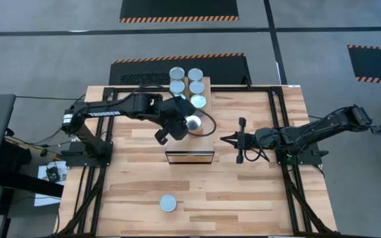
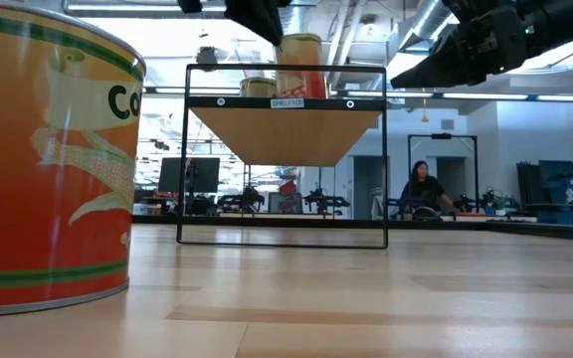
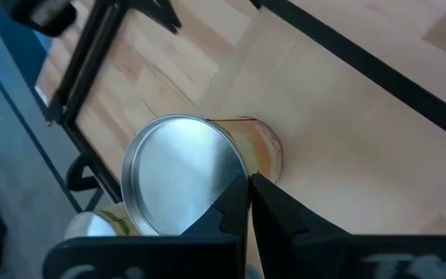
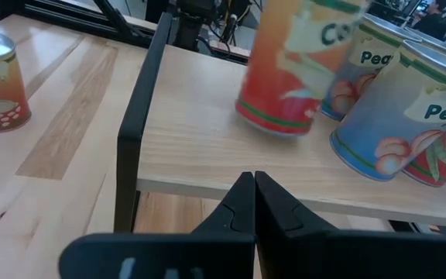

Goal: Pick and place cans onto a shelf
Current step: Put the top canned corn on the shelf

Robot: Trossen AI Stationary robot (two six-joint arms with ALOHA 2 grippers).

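An orange-labelled can (image 1: 193, 122) stands on the light-wood shelf (image 1: 189, 157), directly beneath the left claw (image 1: 185, 123), whose fingers (image 3: 273, 213) are pressed together beside the can's silvery lid rather than gripping it. Just beyond the left claw, at the shelf's far end, six more cans (image 1: 186, 84), some with peach labels, are clustered in two rows. The right claw (image 1: 229, 139) hovers just off the shelf's side, its fingers also pressed together and holding nothing. Well in front of both claws, one can (image 1: 169, 203) stands alone on the slatted wooden bench (image 1: 256, 192) near its front edge.
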